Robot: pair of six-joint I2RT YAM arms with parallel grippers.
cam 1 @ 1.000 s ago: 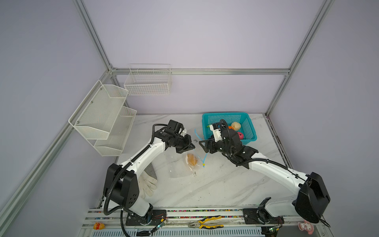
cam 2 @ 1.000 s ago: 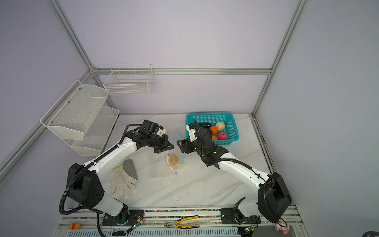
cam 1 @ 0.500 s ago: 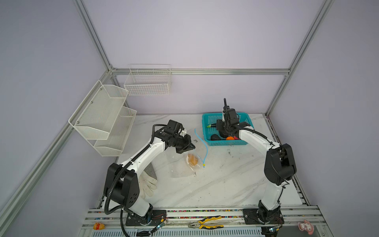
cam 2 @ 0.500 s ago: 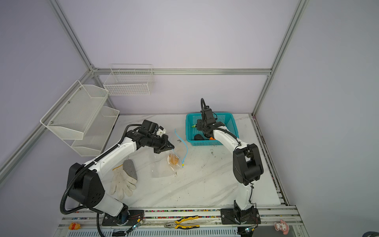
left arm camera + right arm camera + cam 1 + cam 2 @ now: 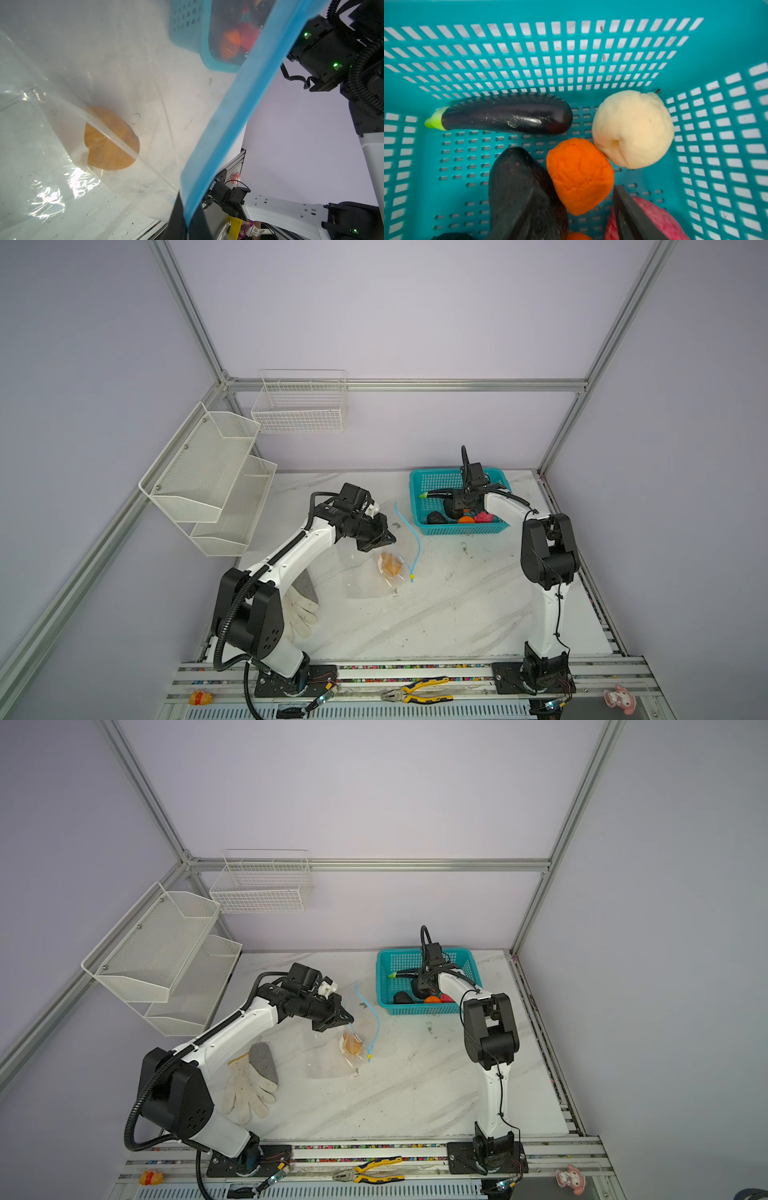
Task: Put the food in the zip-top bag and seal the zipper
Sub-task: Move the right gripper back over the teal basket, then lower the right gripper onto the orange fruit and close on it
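Observation:
The clear zip-top bag (image 5: 365, 578) (image 5: 328, 1060) lies on the marble table with a yellow-orange fruit (image 5: 390, 565) (image 5: 110, 141) inside. My left gripper (image 5: 384, 540) (image 5: 188, 224) is shut on the light-blue zipper (image 5: 409, 526) (image 5: 239, 108) and holds the mouth up. The yellow-green slider (image 5: 412, 577) hangs at the strip's near end. My right gripper (image 5: 463, 510) (image 5: 575, 193) is down in the teal basket (image 5: 436, 479), open, its fingers either side of an orange fruit (image 5: 579, 176). Around it lie an eggplant (image 5: 508, 118), a cream fruit (image 5: 633, 128), a pink fruit (image 5: 660, 218) and a dark fruit (image 5: 517, 164).
A white glove (image 5: 249, 1090) lies left of the bag. White mesh shelves (image 5: 208, 477) and a wire basket (image 5: 299, 406) hang on the back-left walls. Pliers (image 5: 415, 691), a small yellow-red figure (image 5: 200, 697) and a pink doll (image 5: 621, 699) sit on the front rail.
My right arm swung from beside the bag's mouth back to the basket and lowered among the food, its jaws narrowing a little. The left gripper kept hold of the zipper.

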